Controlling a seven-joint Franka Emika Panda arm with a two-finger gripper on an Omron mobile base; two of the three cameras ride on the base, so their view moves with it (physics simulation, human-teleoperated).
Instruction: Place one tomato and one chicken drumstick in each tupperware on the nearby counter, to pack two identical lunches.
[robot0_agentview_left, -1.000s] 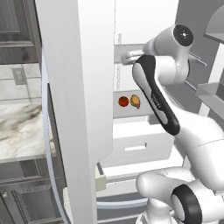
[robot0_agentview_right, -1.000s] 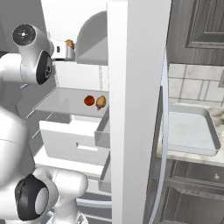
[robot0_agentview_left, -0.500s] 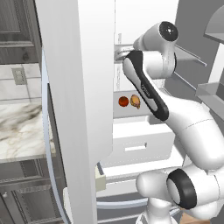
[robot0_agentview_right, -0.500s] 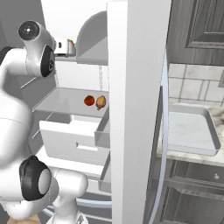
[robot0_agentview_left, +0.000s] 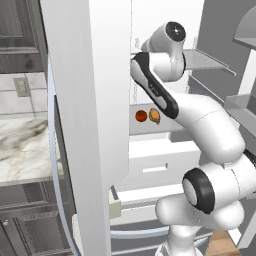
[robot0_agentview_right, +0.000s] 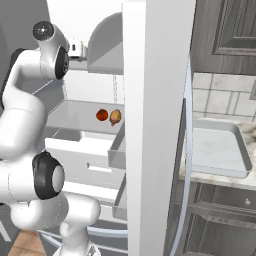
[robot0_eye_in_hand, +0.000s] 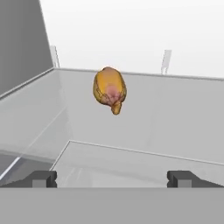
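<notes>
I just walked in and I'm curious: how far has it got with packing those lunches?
Barely started. The fridge door is open, and the open gripper faces a drumstick on a shelf. A tomato and another drumstick sit lower down. The tray on the counter holds nothing yet.

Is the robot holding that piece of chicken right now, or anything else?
No, nothing is held. The end effector is open, its fingertips wide apart, and the chicken drumstick lies ahead on the fridge shelf, untouched.
</notes>
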